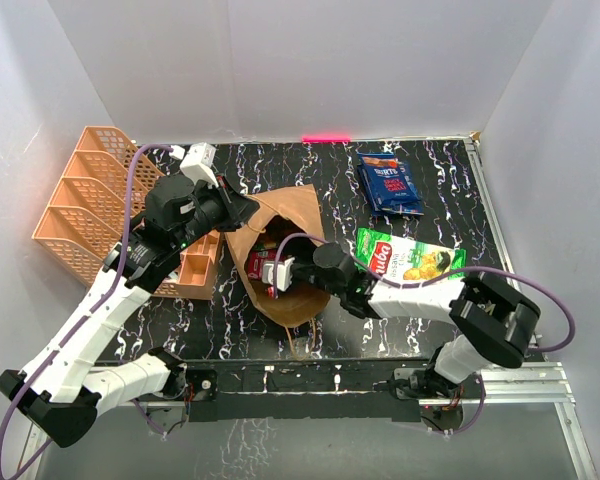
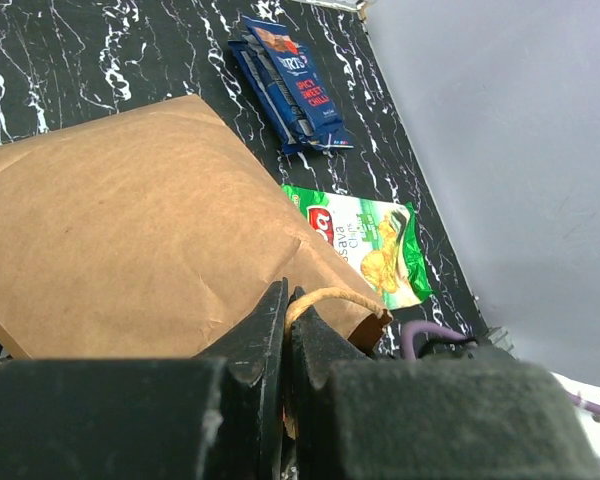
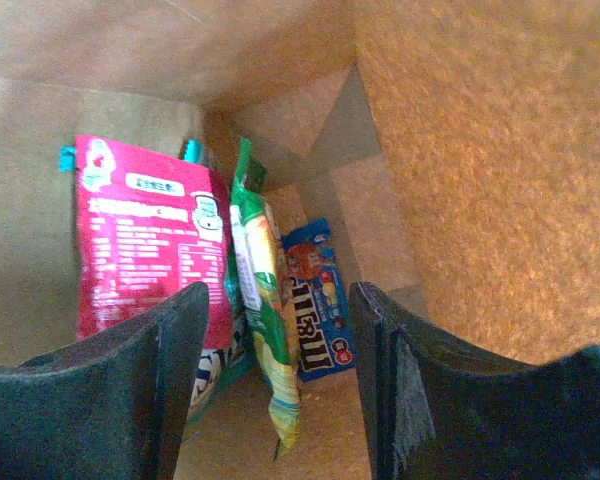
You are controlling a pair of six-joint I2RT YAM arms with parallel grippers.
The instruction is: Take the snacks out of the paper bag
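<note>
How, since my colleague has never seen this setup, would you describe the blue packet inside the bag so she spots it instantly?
Find the brown paper bag lying on the black marbled table; the right wrist view shows packets standing together deep inside it. The blue packet is rightmost, beside the green packet: the only dark blue one, shorter than the red packet, with M&M's lettering.

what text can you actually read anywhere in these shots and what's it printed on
"BURTS" and "SWEET CHILLI": on the dark blue bag.
"...sava Chi...", only part of it readable: on the green bag.
"m&m's", lying sideways: on the small blue packet inside the paper bag.
Red packet: white fine print, too small to read.
Green-and-yellow packet: print too blurred to read.
</note>
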